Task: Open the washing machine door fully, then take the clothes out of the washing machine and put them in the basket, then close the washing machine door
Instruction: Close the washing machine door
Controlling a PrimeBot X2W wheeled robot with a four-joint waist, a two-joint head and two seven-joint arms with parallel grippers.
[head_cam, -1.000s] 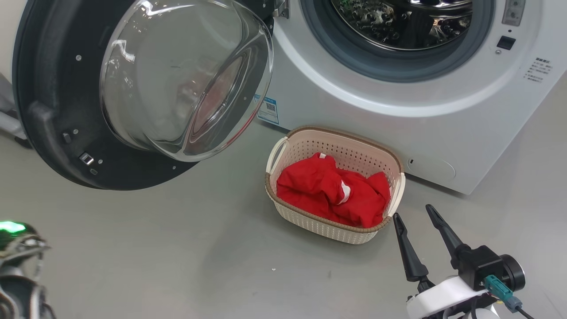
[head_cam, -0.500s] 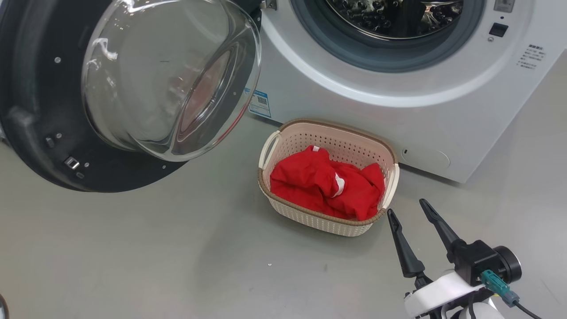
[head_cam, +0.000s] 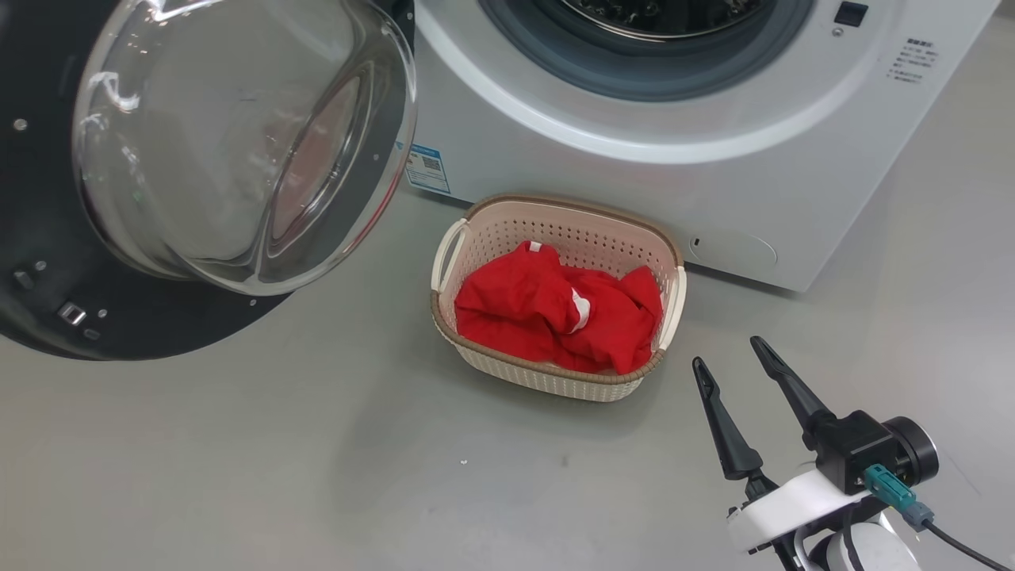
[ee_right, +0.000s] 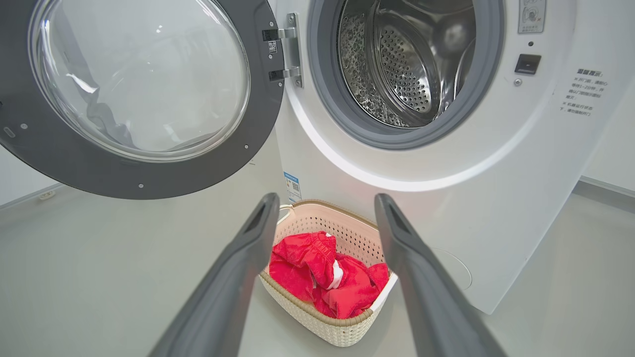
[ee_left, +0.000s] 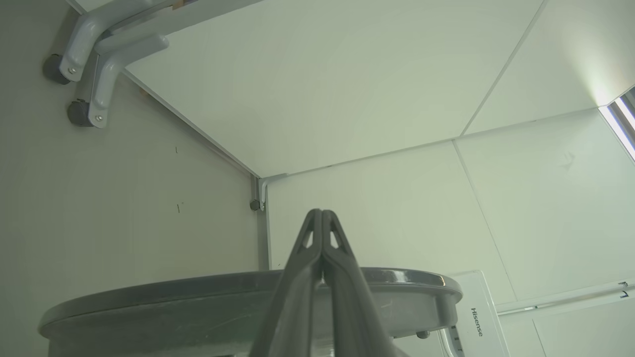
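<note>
The washing machine door (head_cam: 198,174) (ee_right: 134,94) stands swung wide open to the left of the white washing machine (head_cam: 634,159) (ee_right: 446,198), whose steel drum (ee_right: 402,64) looks bare inside. The red clothes (head_cam: 559,317) (ee_right: 322,280) lie in the cream basket (head_cam: 476,238) (ee_right: 317,322) on the floor before the machine. My right gripper (head_cam: 728,353) (ee_right: 325,203) hovers open and empty to the right of the basket, fingers pointing toward it. In the left wrist view my left gripper (ee_left: 321,214) is shut on nothing, just over the dark rim of the door (ee_left: 149,297).
Grey floor (head_cam: 317,460) spreads around the basket. A small blue label (head_cam: 428,168) sits low on the machine's front, with a round flap (head_cam: 733,250) to its right. White wall panels (ee_left: 347,99) and caster legs (ee_left: 94,69) appear in the left wrist view.
The head camera has swung, so the door, machine and basket slide left and up in the picture. The left arm's green-lit part has left the view. The right gripper stays open.
</note>
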